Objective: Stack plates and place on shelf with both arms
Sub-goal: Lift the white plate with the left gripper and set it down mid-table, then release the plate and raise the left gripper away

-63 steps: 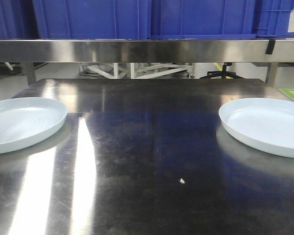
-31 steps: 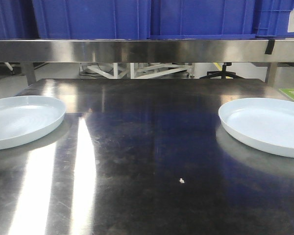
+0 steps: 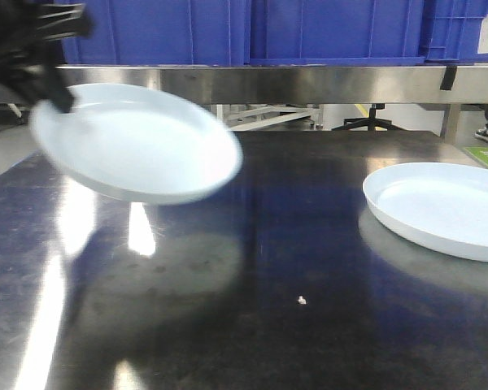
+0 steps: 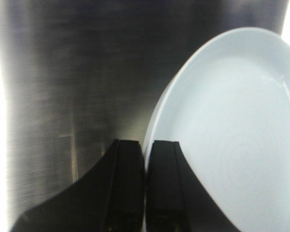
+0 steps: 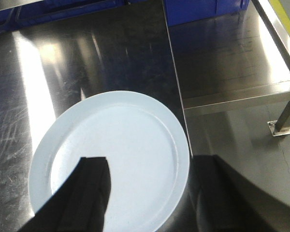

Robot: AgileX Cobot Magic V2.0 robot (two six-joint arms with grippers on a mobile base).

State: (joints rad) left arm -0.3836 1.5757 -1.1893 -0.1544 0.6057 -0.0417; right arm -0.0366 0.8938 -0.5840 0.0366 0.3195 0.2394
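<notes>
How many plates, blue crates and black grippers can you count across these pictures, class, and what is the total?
Plates: 2 (lifted plate, resting plate)
Blue crates: 3 showing in the front view
Black grippers: 2 (left gripper, right gripper)
Total: 7

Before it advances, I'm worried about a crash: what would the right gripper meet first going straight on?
Probably the plate on the tabletop. The open right gripper points down at it, apparently straddling its rim. Its height above the plate is unclear.
</notes>
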